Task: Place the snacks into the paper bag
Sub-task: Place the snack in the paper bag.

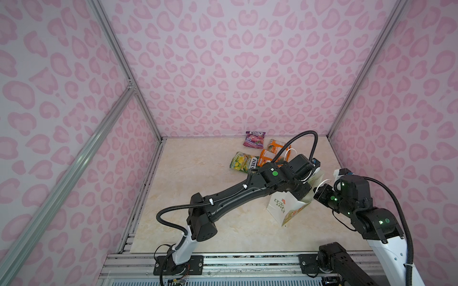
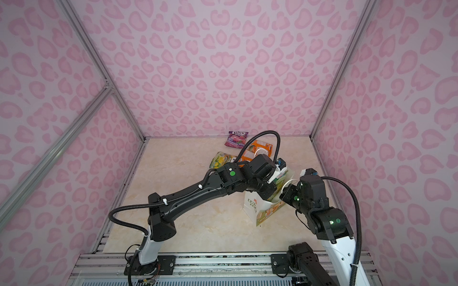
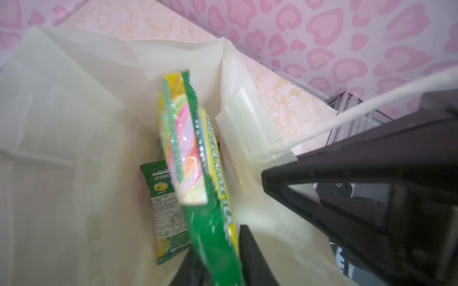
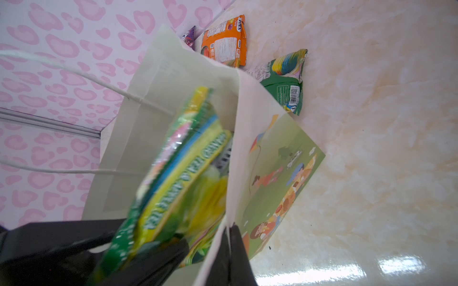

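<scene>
One yellow-green packet (image 3: 190, 148) hangs inside the paper bag (image 3: 62, 123) between the fingers of my left gripper (image 3: 218, 260), pinch unclear; my right gripper (image 4: 229, 250) clamps the rim, and a tug could topple it.

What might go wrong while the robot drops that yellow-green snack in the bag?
1. The yellow-green packet, between the left fingers, hangs close to one wall of the paper bag; it may catch there instead of dropping to the bottom.
2. Only the right fingers pinch one bag wall, so a tug might tip it.
</scene>
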`<state>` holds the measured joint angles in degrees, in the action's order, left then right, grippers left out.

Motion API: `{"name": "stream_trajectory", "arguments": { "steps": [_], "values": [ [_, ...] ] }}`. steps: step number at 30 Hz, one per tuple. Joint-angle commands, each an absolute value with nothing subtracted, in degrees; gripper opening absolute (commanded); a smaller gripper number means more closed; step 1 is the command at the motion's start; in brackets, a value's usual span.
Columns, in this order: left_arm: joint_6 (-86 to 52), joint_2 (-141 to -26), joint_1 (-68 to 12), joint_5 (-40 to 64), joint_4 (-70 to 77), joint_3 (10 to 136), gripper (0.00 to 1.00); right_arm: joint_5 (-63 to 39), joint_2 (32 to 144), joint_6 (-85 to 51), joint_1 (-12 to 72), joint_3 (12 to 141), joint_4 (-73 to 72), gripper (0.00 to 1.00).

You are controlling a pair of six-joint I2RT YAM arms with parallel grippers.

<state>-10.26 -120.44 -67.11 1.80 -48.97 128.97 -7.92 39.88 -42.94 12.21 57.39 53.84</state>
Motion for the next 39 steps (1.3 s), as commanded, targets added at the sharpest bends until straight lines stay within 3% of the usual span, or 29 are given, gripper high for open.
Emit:
{"name": "stream_trajectory", "arguments": {
  "steps": [1,3,14,20,26,31,35,39],
  "values": [
    [-11.29,-120.33,-67.24,3.19,-47.7,129.94,0.35,-7.69,39.8,-42.63,12.17,56.87,51.61,0.0],
    [-11.86,-120.02,-67.45,3.61,-47.77,130.25,0.43,-7.65,39.81,-42.63,12.19,56.74,51.46,0.0],
    [-13.74,-115.81,-67.94,2.76,-47.88,132.69,0.54,-7.48,39.61,-42.96,12.22,55.98,51.15,0.0],
    [-14.36,-109.77,-68.03,3.75,-45.96,131.33,0.68,-6.86,39.29,-42.98,12.22,57.0,52.49,0.0],
    [-14.49,-102.35,-68.02,2.16,-41.64,124.86,0.76,-4.93,40.23,-43.21,12.21,60.46,56.6,0.0],
    [-14.24,-96.09,-67.94,-8.7,-38.45,116.56,0.84,-4.03,41.1,-44.81,12.2,61.88,59.07,0.0],
    [-15.94,-90.19,-66.18,-16.72,-35.1,107.35,0.95,-2.21,41.58,-45.87,12.17,62.23,60.81,0.0],
    [-23.64,-85.0,-57.75,-10.47,-33.28,98.54,0.98,-2.75,41.23,-46.49,12.22,60.8,60.36,0.0]
  ]
}}
